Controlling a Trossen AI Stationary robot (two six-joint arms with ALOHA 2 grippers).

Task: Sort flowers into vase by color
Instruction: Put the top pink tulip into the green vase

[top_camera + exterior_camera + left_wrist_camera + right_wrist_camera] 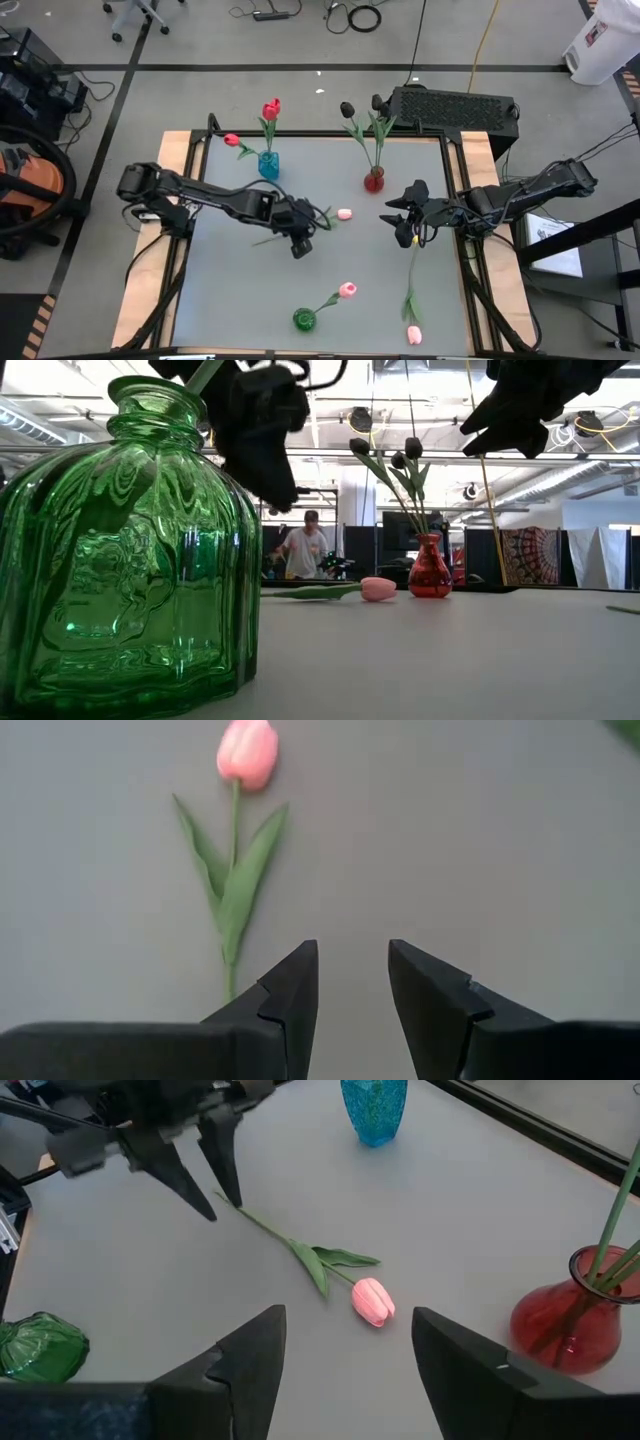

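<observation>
A pink tulip (345,213) lies flat on the table's middle, its stem running toward my left gripper (300,246). That gripper hangs part open well above the table, and the stem lies to one side of its fingers, not between them. My right gripper (398,222) waits open and empty at the table's right. Another pink tulip (413,333) lies near the front right. A third pink one (347,290) stands with its stem in the green vase (304,319). Red tulips (271,108) stand in the blue vase (268,165), black ones (347,108) in the red vase (374,180).
A black box (455,108) sits behind the table's far edge. Wooden strips (175,160) and dark rails frame the grey table top. In the low view a person (301,550) stands in the room far behind the table.
</observation>
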